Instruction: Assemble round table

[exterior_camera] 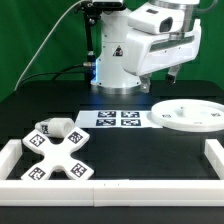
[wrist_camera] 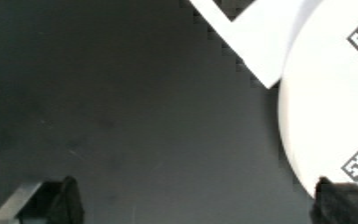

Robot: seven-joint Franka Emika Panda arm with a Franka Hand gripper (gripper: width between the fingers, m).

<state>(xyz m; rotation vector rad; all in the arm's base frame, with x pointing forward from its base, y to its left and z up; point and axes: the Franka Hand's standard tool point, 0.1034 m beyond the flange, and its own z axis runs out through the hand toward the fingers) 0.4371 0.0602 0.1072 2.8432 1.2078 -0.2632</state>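
The large flat round disc point(exterior_camera: 188, 114) lies on the black table at the exterior view's right; its white edge with two tags also fills one side of the wrist view point(wrist_camera: 327, 110). The short cylindrical leg point(exterior_camera: 53, 127) and the X-shaped cross base point(exterior_camera: 58, 156) lie together at the exterior view's left front. My gripper point(exterior_camera: 158, 78) hangs above the table just beside the disc's near-left edge, well above it. In the wrist view the gripper point(wrist_camera: 197, 203) is open and empty, with one fingertip point(wrist_camera: 51, 200) over bare table and the other by the disc's rim.
The marker board point(exterior_camera: 112, 119) lies flat at the table's middle, and a corner of it shows in the wrist view point(wrist_camera: 247, 15). A white rail point(exterior_camera: 110, 189) frames the front and sides of the work area. The robot base point(exterior_camera: 118, 60) stands behind.
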